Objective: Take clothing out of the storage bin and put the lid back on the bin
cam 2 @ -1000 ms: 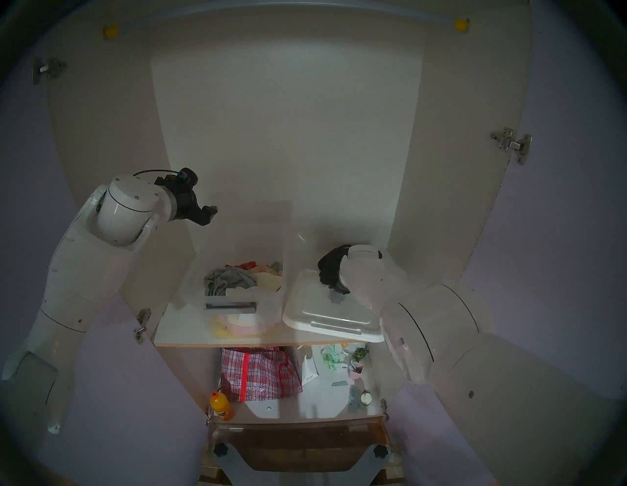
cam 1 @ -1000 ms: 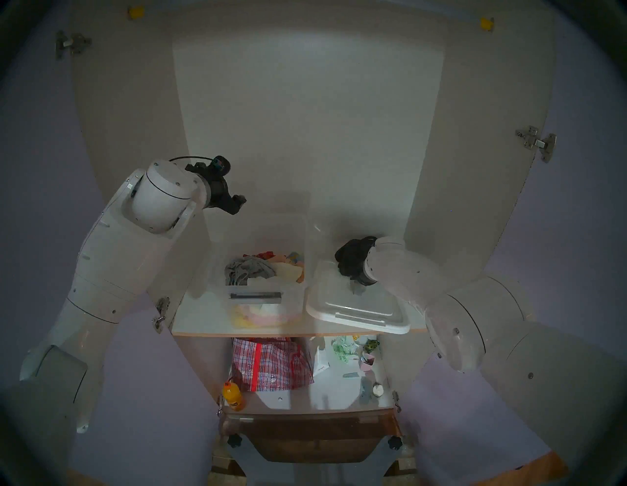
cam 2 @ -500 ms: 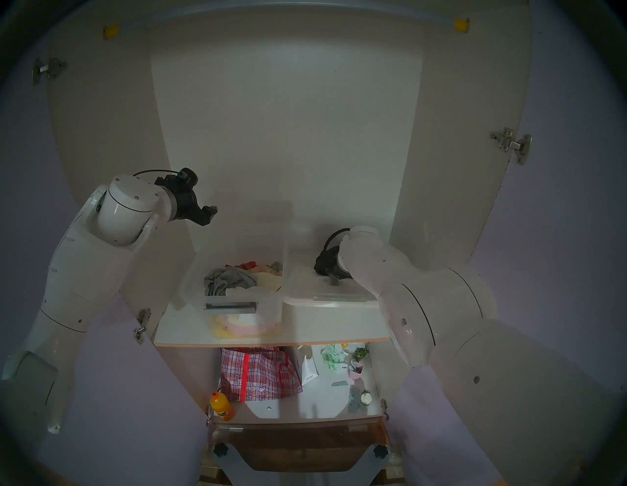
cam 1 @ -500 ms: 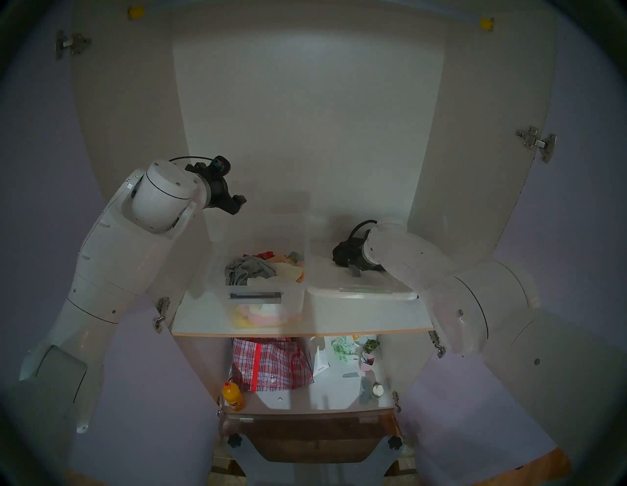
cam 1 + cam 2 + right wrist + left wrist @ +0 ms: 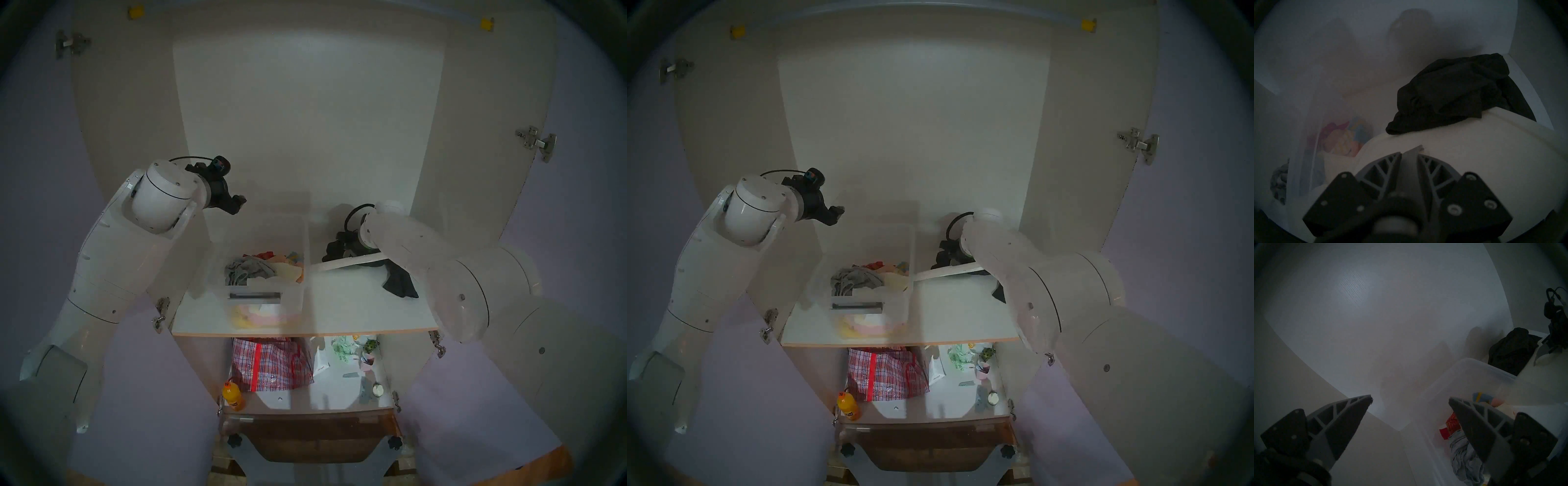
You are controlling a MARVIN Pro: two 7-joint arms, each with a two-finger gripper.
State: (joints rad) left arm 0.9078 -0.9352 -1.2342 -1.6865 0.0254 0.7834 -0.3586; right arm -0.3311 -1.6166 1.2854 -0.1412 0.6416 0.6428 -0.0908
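Two robot arms are seen, each with one tool: the left tool point(image 5: 237, 203) and the right tool point(image 5: 1409, 152). One storage bin point(image 5: 264, 298), one lid point(image 5: 353, 263), one black garment point(image 5: 1449, 95), one checked bag point(image 5: 271, 365) and one orange bottle point(image 5: 233, 397) are counted.

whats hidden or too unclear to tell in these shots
- Right hand: in the head views its fingertips are hidden by its own wrist and the tilted lid.
- Lid's far edge: right wrist view, covered by the black clothing.
- Storage bin bottom layer: head views, blurred through the clear wall.
- Small items on the lower shelf: head views, too small to name.
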